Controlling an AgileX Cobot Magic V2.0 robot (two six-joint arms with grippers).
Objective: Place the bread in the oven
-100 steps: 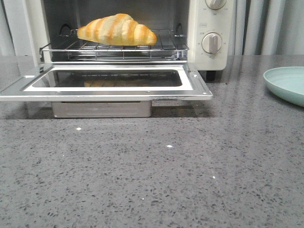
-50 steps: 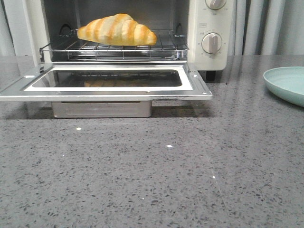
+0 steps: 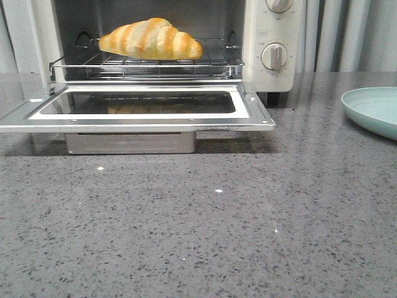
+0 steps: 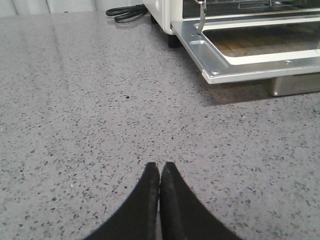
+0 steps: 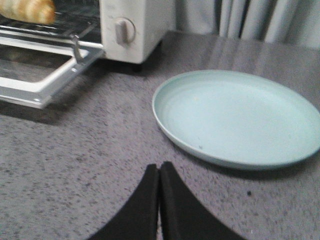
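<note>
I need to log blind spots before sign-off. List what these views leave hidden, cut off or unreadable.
- Oven: front view's edge crops its top, and its upper knob is half cut.
- Lower knob: dial marks too small to read.
- Bread: only partly in frame, blurred, in the right wrist view.
- Plate: front view's right edge cuts it off.
- Cable: its ends are hidden behind the oven, left wrist view.

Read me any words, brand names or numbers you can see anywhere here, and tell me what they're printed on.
No text can be read.
The oven has a small label above its lower knob: too small to read.
Markings around the knob: too blurred.
The plate: no print visible.
</note>
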